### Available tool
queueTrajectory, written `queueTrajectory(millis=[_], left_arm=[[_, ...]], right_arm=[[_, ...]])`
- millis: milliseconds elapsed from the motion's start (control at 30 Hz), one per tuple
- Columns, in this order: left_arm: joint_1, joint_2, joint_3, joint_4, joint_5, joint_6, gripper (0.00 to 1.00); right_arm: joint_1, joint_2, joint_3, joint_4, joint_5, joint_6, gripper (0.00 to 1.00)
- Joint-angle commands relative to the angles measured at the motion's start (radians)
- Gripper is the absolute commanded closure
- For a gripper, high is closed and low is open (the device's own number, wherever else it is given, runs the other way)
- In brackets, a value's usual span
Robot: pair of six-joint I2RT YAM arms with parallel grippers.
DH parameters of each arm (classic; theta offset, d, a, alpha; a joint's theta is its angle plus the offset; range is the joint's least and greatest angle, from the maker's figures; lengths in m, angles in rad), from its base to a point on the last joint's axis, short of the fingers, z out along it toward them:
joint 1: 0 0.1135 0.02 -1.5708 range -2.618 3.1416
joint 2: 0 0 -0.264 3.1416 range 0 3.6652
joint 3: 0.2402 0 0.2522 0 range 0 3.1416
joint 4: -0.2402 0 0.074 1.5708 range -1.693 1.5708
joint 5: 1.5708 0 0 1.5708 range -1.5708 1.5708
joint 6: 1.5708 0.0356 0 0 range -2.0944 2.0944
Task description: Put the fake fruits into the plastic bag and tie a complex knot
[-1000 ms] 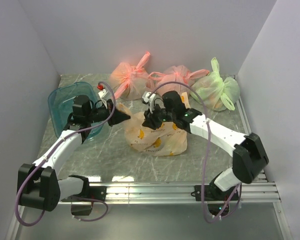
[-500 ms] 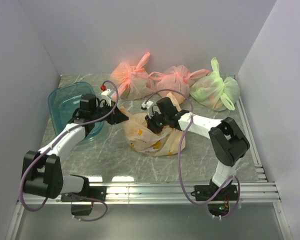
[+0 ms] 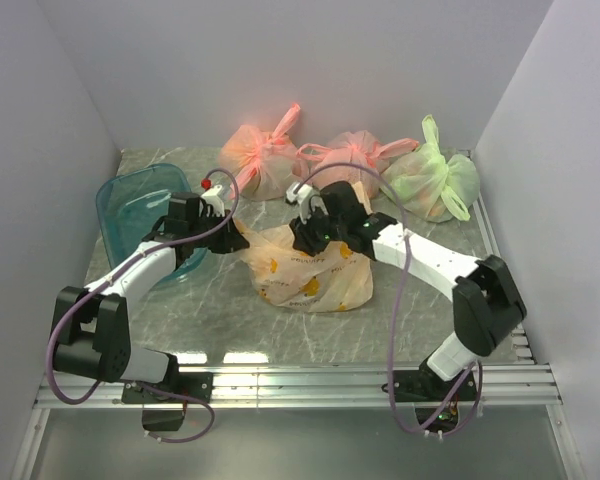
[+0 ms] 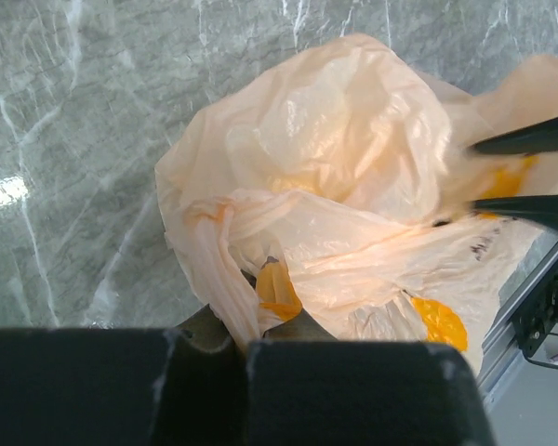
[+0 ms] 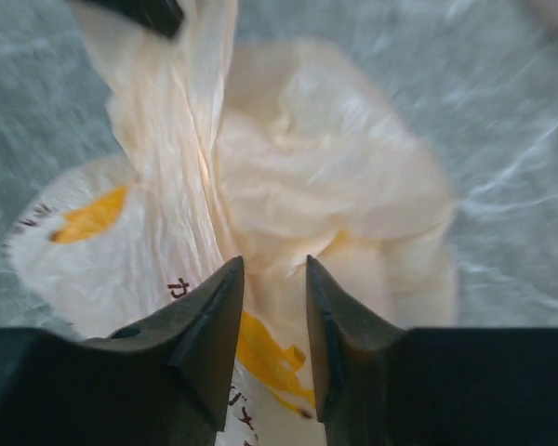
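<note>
Surface: grey marbled top (image 3: 210, 320); I have both arms reaching in from its near edge.
Bag: pale orange with yellow prints (image 3: 315, 280), lying crumpled and bulging around the middle of the surface. I can't make out what is inside through the film.
Left tool: (image 3: 236, 240) at the bag's upper left corner, fingers together and pinching a twisted strand of the bag. My wrist view shows the strand running into the closed tips.
Right tool: (image 5: 272, 297) at the bag's top, fingers slightly apart with bag film in the gap. A pulled-up strand runs past one finger.
Bin: teal (image 3: 120, 200), by the left edge, beyond the left arm.
Far edge: pink bags (image 3: 260, 160), knotted, side by side. A green bag (image 3: 435, 180) sits toward the far right corner.
</note>
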Motion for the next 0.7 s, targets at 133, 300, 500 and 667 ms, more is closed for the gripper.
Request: queueTrajectory(millis=[133, 300, 500, 667], left_arm=[[-0.014, -0.022, 0.044, 0.0, -0.018, -0.006, 0.99], [-0.014, -0.016, 0.051, 0.002, 0.0, -0.023, 0.99], [-0.012, -0.01, 0.068, -0.017, -0.008, -0.012, 1.0], [-0.011, -0.021, 0.064, -0.02, 0.005, -0.002, 1.0]], right_arm=[[0.004, -0.094, 0.04, -0.027, -0.087, 0.036, 0.32], [0.002, 0.004, 0.01, -0.017, -0.057, -0.016, 0.32], [0.001, 0.051, 0.001, 0.009, 0.012, -0.067, 0.41], [-0.01, -0.118, 0.093, -0.082, -0.061, 0.023, 0.32]])
